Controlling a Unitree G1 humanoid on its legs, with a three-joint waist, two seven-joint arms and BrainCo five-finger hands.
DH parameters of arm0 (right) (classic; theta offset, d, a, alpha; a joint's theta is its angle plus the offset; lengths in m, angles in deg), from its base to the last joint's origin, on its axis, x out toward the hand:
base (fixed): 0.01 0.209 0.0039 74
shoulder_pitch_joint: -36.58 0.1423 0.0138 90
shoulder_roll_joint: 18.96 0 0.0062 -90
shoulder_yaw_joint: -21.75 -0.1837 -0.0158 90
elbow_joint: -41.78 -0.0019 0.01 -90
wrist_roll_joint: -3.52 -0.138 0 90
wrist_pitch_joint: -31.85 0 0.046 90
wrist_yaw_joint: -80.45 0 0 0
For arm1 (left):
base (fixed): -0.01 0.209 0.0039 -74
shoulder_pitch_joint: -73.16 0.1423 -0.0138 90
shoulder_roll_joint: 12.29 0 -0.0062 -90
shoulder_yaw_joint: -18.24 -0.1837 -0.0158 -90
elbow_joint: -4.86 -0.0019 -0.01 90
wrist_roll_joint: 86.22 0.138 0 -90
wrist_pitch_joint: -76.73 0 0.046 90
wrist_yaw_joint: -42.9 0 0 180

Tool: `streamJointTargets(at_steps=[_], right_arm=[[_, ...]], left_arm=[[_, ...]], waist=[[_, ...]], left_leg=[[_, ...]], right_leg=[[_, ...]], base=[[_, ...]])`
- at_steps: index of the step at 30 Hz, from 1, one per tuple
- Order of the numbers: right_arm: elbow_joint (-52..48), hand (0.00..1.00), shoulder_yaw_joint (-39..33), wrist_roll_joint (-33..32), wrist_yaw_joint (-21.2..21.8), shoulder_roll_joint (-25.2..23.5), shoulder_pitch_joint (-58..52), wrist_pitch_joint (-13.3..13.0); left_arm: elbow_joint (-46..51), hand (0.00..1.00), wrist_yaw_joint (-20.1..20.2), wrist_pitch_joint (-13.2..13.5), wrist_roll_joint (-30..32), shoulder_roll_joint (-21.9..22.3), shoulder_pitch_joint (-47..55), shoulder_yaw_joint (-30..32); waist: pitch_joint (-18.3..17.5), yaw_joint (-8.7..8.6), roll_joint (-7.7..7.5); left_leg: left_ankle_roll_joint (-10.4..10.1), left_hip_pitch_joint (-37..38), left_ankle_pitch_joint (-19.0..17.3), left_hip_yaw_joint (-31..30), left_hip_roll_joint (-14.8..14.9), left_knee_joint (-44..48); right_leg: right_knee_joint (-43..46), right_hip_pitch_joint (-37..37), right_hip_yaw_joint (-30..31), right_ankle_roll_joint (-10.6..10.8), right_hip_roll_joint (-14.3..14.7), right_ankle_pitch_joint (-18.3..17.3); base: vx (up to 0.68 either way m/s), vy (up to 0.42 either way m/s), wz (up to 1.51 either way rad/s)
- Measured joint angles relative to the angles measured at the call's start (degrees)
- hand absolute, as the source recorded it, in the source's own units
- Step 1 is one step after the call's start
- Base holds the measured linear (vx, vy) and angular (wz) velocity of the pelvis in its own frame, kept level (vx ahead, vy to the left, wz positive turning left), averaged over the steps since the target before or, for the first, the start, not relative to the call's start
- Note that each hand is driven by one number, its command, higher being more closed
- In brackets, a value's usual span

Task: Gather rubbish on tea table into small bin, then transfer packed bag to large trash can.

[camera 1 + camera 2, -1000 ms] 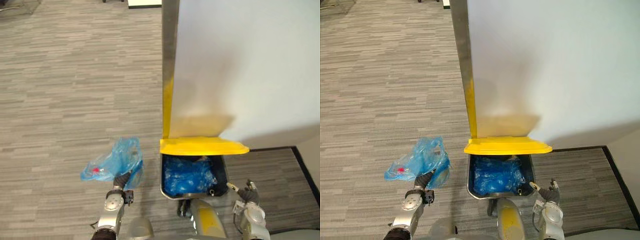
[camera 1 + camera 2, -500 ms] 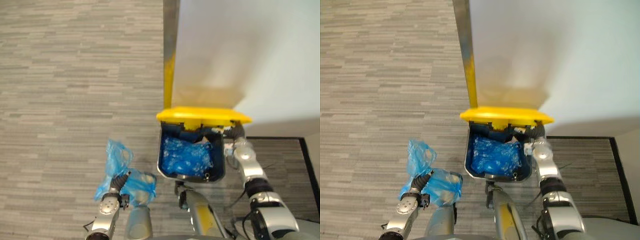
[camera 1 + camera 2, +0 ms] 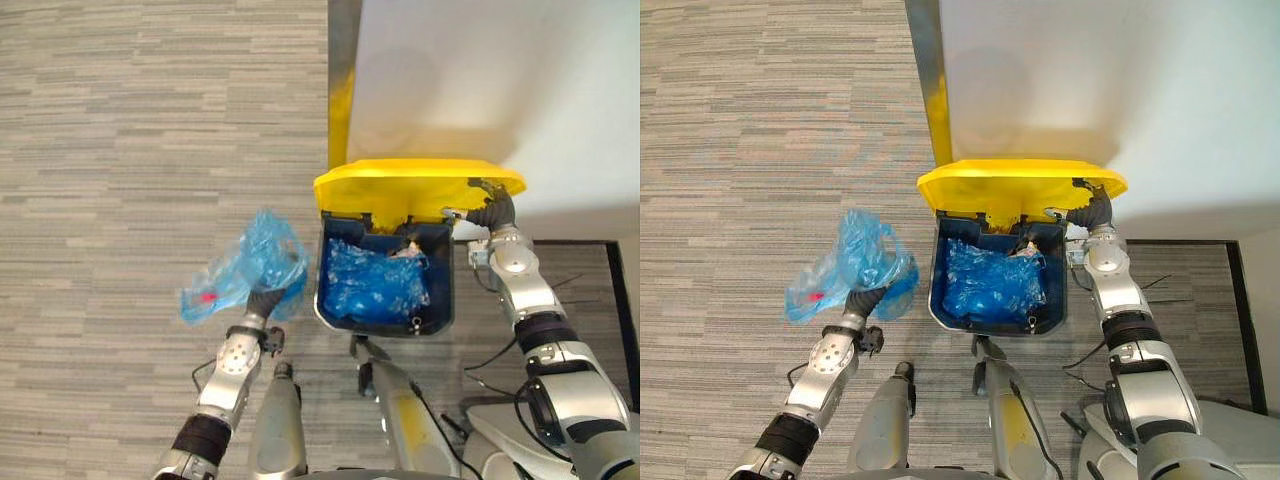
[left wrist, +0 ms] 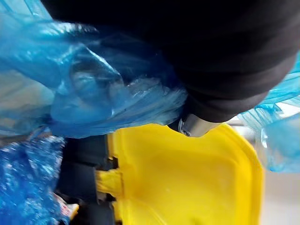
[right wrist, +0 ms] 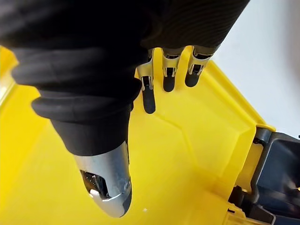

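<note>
While the left hand (image 3: 262, 301) holds it up with fingers curled tight around its bunched part, the crinkly see-through blue plastic bag (image 3: 248, 268) hangs over the grey striped carpet (image 3: 120, 150). It is just beside the big dark blue trash can (image 3: 384, 331), not inside it. The can has a blue plastic liner (image 3: 375, 285). Farther back, the right hand (image 3: 490, 212) rests straight fingers (image 5: 164, 83) flat on the can's raised yellow plastic lid (image 3: 410, 185). A white wall (image 3: 480, 70) stands behind.
</note>
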Motion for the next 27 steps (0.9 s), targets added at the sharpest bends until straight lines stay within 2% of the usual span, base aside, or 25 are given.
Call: streamJointTargets(at_steps=[3,8,10,18,19,22,24,27], right_arm=[[0.0,0.0,2.5,-1.38,1.0,1.34,2.56,0.08],[-0.2,0.0,6.17,-1.58,1.05,1.81,6.6,0.13],[-0.47,0.0,7.83,-1.56,1.88,2.29,9.32,0.05],[-3.31,0.0,12.75,-1.58,2.01,2.32,16.14,-0.06],[-5.37,0.0,13.18,-1.59,1.89,1.14,17.63,-0.06],[-8.74,0.0,13.29,-1.82,1.83,-1.84,19.35,-0.04],[-11.94,0.0,14.6,-2.09,1.6,-3.17,19.49,-0.06],[-13.76,0.0,17.69,-2.06,1.56,-6.49,21.44,-0.05]], left_arm=[[0.67,1.0,0.4,0.51,-1.88,0.05,-5.5,-5.75],[-1.73,1.0,-0.23,0.57,-1.64,1.31,-14.99,-10.01],[-5.72,1.0,-1.12,0.5,-0.9,2.25,-19.11,-10.66],[-22.56,1.0,-2.44,-1.1,0.58,6.74,-28.98,-15.36],[-28.13,0.0,-2.6,-2.0,1.63,9.27,-31.93,-15.39],[-33.23,0.0,-2.72,-3.47,5.15,11.73,-34.98,-14.76],[-35.46,0.0,-2.82,-4.3,8.13,13.45,-35.39,-11.87],[-36.79,0.0,-3.8,-5.65,12.17,13.8,-35.22,-7.75]], waist=[[1.88,-0.97,-0.18],[4.32,-3.1,-0.37],[4.76,-3.06,-0.42],[6.29,-3.47,-1.07],[6.34,-3.55,-1.05],[7.35,-3.85,-1.04],[7.64,-4.03,-1.01],[7.79,-4.26,-1.07]], left_leg=[[0.45,0.03,-0.26,0.52,-0.3,0.91],[0.78,0.32,-0.43,1.34,-0.92,1.6],[1.62,-0.16,-0.92,2.25,-0.89,2.27],[1.65,-4.71,-1.29,5.71,-0.11,4.06],[1.28,-7.47,-1.69,6.33,0.45,5.89],[1.14,-10.94,-3.46,8.08,2.66,10.25],[1.55,-12.84,-4.36,9.64,3.34,12.04],[1.89,-14.93,-5.72,12.45,4.47,14.11]], right_leg=[[0.87,0.01,0.3,-0.02,-0.47,-0.07],[2.24,-0.21,1.02,-0.02,-1.17,-0.21],[3.06,-1.41,2.14,-0.02,-1.16,-0.21],[5.16,-7.88,5.0,0.2,-0.15,-0.03],[6.06,-10.7,5.34,0.15,0.34,-0.06],[7.78,-14.17,5.75,0.09,1.75,-0.08],[9.05,-16.47,6.43,0.08,2.02,-0.09],[9.98,-19.35,6.81,-0.21,2.08,0.3]], base=[[0.01,0.036,-0.02],[0.0,0.001,-0.03],[-0.03,-0.008,-0.25],[0.0,-0.032,-0.22],[0.02,-0.049,-0.26],[0.03,-0.044,-0.31],[0.0,-0.013,-0.31],[0.01,0.01,-0.43]])
